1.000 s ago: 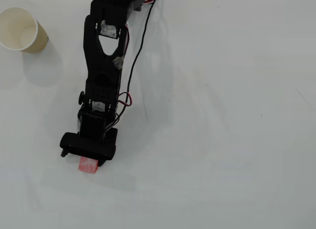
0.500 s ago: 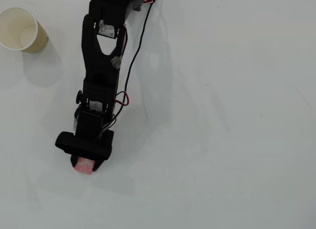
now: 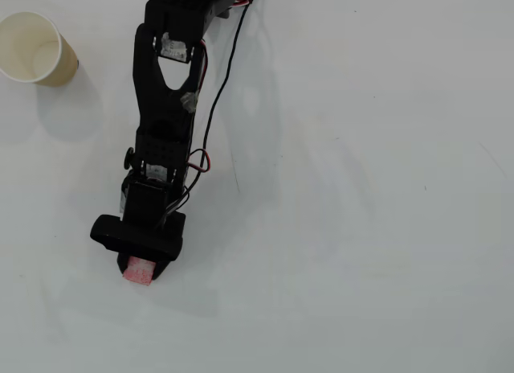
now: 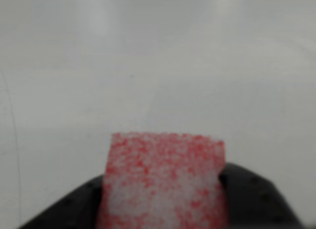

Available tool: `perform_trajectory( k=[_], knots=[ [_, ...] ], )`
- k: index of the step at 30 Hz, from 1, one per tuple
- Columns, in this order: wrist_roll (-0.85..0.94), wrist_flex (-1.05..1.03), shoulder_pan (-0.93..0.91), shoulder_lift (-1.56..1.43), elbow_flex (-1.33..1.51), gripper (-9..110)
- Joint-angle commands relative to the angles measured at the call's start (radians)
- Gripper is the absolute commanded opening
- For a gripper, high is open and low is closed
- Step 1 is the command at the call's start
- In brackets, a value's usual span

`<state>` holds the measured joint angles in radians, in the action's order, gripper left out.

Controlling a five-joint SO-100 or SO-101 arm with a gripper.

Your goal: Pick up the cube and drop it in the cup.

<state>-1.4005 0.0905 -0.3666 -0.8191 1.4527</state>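
Cube [image 3: 139, 271] sits at the tip of the black arm [image 3: 165, 124], low and left of centre in the overhead view, its red-pink speckled body peeking out from under the gripper [image 3: 140, 268]. Only the outer end of it shows there; the rest is hidden by the broad black crossbar of the gripper head. In the wrist view the cube [image 4: 163, 182] fills the lower middle, close to the lens and blurred, with a whitish, frosted patch across its near face and red flecks toward its upper edge. Dark gripper parts [image 4: 252, 197] curve up against it on both sides, touching its left and right flanks, so the jaws look closed narrowly on the cube; whether it is lifted off the table [image 3: 361, 188] or resting on it I cannot tell. The cup [image 3: 36, 49] stands in the top left corner of the overhead view, well apart from the cube, mouth up, cream inside with a tan wall. A thin black cable [image 3: 225, 75] runs down beside the arm, and red and black wires [image 3: 201, 160] loop out near the wrist.
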Motion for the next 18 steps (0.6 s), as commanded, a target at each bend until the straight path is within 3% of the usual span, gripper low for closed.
perform_trajectory(
  k=[1, 18],
  knots=[
    [0.002, 0.034, -0.02, -0.086, -0.103, 11],
    [-0.002, 0.028, -0.025, -0.472, 0.176, 11]
  ],
)
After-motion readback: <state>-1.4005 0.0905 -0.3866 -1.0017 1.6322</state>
